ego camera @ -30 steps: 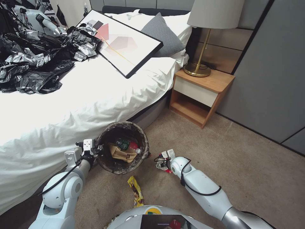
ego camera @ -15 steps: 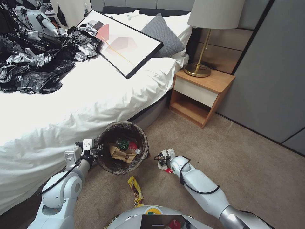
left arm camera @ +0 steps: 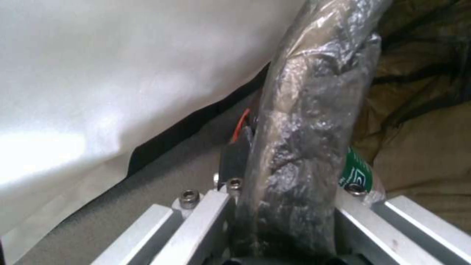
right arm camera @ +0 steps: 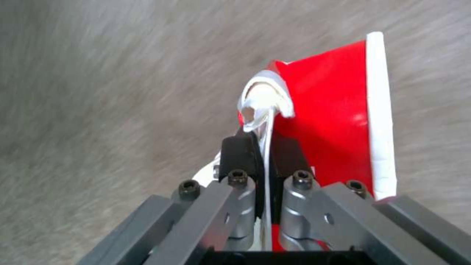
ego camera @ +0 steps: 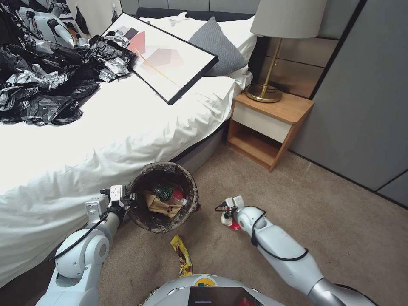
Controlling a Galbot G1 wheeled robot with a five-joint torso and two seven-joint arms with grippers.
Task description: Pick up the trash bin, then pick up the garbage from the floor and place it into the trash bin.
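head view:
bin [ego camera: 163,229]: on the carpet [ego camera: 297,204] against the bed [ego camera: 106,127]; dark crinkled liner folded over the rim.
bin contents: tan paper bag [ego camera: 160,205], clear bottle [ego camera: 171,194] with green label and white cap lying on top of it.
left gripper [ego camera: 129,199]: at the bin's left rim, clamped on it.
right gripper [ego camera: 226,217]: low over the carpet right of the bin, pinching a red-and-white cup [ego camera: 232,224].
wrapper [ego camera: 182,255]: yellow-brown, flat on the carpet just in front of the bin, apart from both grippers.
nightstand [ego camera: 267,127]: open lower shelf, lamp [ego camera: 276,46] on top.

left wrist view:
rim [left arm camera: 304,147]: liner-wrapped edge runs between the jaws, gripped on both sides.
inside the bin: bottle's green label [left arm camera: 356,175] and tan bag [left arm camera: 427,162] past the rim.
outside: bed sheet [left arm camera: 123,73] close alongside.

right wrist view:
cup [right arm camera: 338,110]: red with white rim band, crushed; its flattened wall sits between the black pads [right arm camera: 238,154], jaws nearly closed on it.
background: carpet [right arm camera: 98,92], blurred.
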